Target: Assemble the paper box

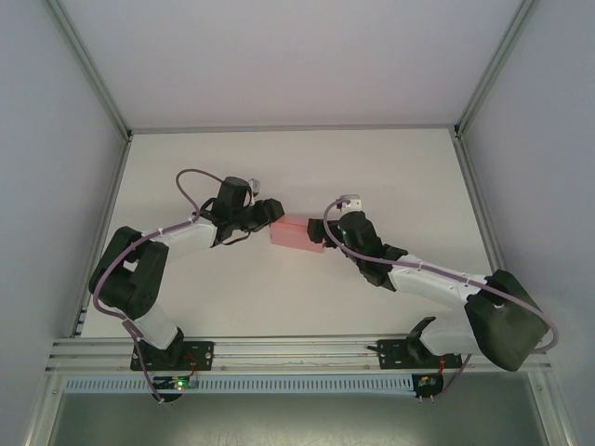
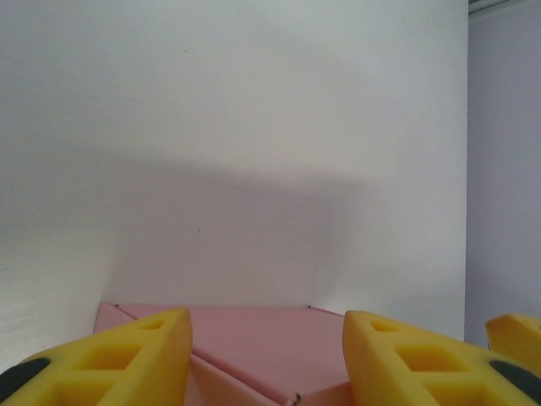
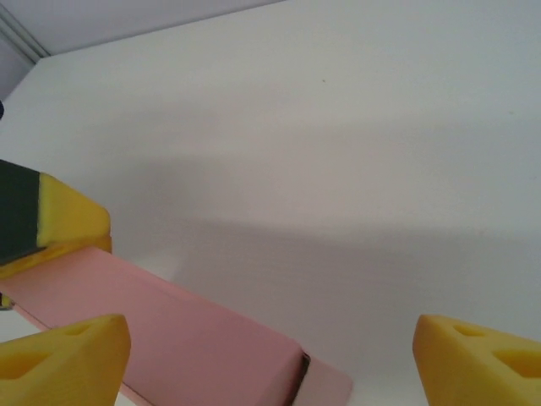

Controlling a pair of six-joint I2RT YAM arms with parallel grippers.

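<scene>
Paper box (image 1: 296,232) braced at the tabletop's (image 1: 297,167) middle.
Your left gripper (image 2: 266,320) straddles one end, clamp unclear, likely steadying it; right gripper (image 3: 270,330) gapes apart.

Left arm (image 1: 181,237), right arm (image 1: 432,277): white links, black joints, lilac cables. Claw fingers (image 2: 127,355) yellow wedges, black further back.

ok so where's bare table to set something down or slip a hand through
Free: the wide far strip of table between the back wall and the paper box, and the near strip between the box and the arm bases. Crowded: mid-table, where the left end effector and right end effector flank the box.
</scene>
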